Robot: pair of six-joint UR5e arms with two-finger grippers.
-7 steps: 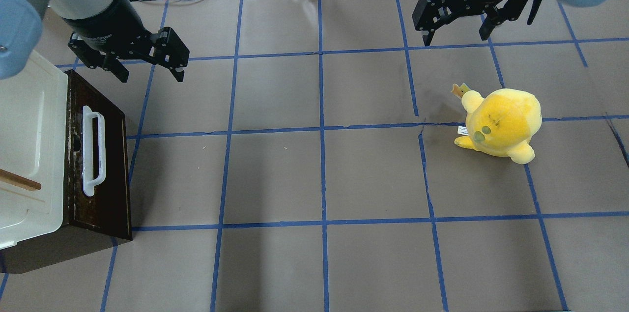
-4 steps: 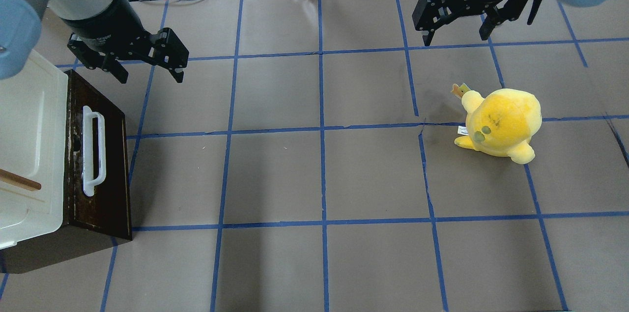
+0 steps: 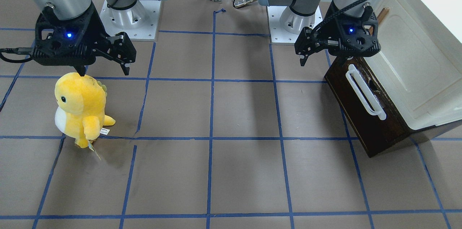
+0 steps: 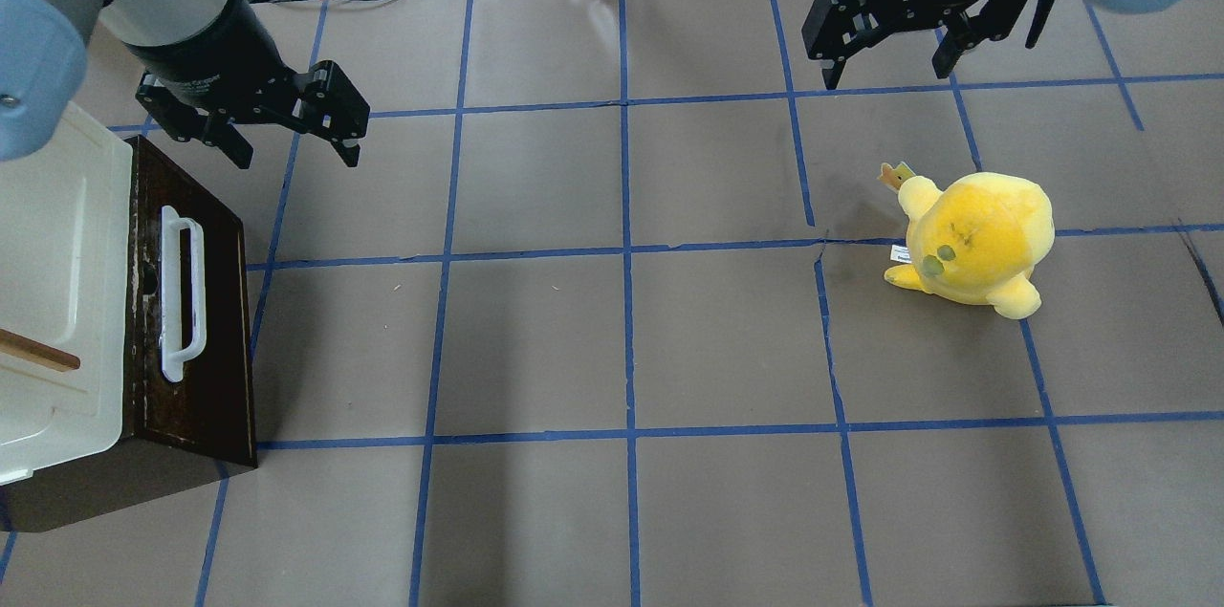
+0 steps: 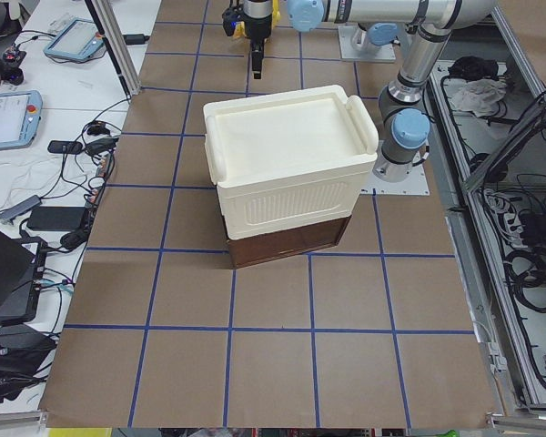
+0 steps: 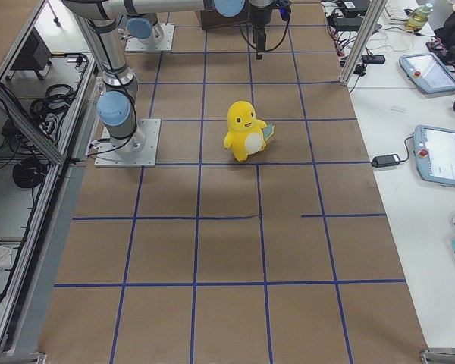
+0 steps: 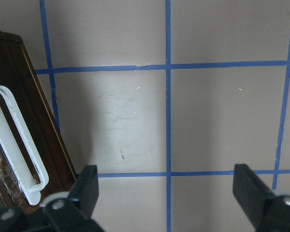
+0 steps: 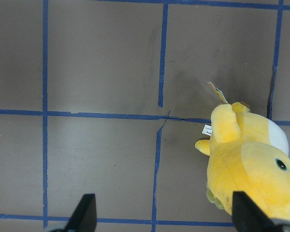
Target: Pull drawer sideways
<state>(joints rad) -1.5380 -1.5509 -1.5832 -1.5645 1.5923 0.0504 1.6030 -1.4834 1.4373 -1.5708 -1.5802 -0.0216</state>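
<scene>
Your left hand (image 4: 296,156) hangs wide open and empty just off the far corner of the drawer (image 4: 196,397), clear of its white handle (image 4: 182,296). The drawer sits under the cream cabinet (image 4: 57,244) at the left side of the bench (image 4: 622,330). Your right hand (image 4: 885,76), also spread and empty, hovers beyond the yellow plush toy (image 4: 975,239).

Bright, even overhead light; sharp frames
Soft shadows darken the table (image 4: 535,511) at 6 o'clock of the overhead view; its 12 o'clock edge is washed out.
</scene>
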